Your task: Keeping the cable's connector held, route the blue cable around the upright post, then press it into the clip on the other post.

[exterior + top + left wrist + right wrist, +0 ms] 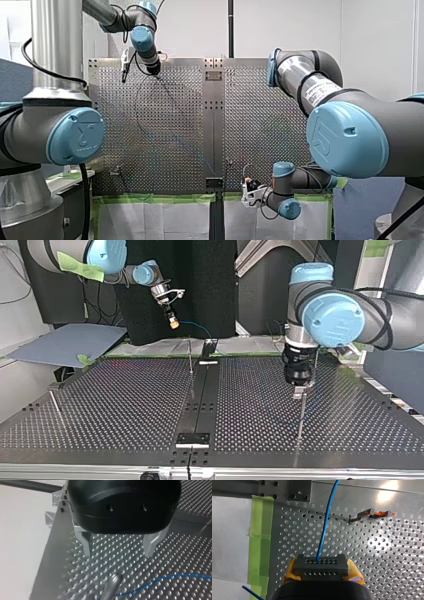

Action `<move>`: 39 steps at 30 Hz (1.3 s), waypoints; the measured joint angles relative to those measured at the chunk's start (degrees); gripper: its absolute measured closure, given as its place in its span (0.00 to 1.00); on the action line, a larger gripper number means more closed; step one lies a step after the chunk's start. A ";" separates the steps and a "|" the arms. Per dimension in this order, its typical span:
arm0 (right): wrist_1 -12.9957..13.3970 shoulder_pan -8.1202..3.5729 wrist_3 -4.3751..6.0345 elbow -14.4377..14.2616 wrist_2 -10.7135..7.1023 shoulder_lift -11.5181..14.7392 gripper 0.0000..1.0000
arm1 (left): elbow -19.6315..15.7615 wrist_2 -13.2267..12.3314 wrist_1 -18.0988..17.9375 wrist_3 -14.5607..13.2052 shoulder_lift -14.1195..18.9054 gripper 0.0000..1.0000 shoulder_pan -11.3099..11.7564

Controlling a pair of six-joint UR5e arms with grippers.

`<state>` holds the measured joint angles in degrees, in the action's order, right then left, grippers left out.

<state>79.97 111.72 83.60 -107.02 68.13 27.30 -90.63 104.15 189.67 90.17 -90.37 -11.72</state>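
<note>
Near edge first: in the front view the right jaws sit at about 5 o'clock on the bench [280,125], yellow pads [355,572] pinching the dark connector [320,563] from both sides. That grip is the anchor, giving the blue cable [323,531] a fixed end to pull against during routing. The cable exits the connector at 12 o'clock, straight ahead of the jaws. The clip post [372,515], orange-tipped, stands at roughly 1 o'clock from the connector and apart from the cable. Nothing is seated in it, so I judge the press-in step not done. Farther out, the cable runs diagonally across the bench toward 11 o'clock, faint in the front view. At the far end the left jaws are spread wide, metal fingers [86,545] empty, hovering above the bench. The upright post [112,586] is just ahead of them, with the cable leaving at about 3 o'clock of it. My read: the left is staged open there to take the slack and lead it round the post. I can't tell whether the cable touches the post.
</note>
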 joint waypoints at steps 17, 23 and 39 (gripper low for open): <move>-0.35 -0.29 -0.01 0.00 -0.07 0.02 1.00 | 6.00 4.76 -8.55 -2.45 -9.55 0.00 -9.57; -0.34 -0.30 0.05 0.01 -0.08 0.02 1.00 | 6.17 6.53 -9.66 -5.52 -12.89 0.00 -12.28; -0.21 -0.06 0.07 0.01 -0.65 0.00 1.00 | 6.21 13.03 -13.47 -14.47 -18.26 0.00 -11.88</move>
<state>79.76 111.66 83.67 -107.01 67.48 27.30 -84.42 117.18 176.19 75.70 -108.63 -23.60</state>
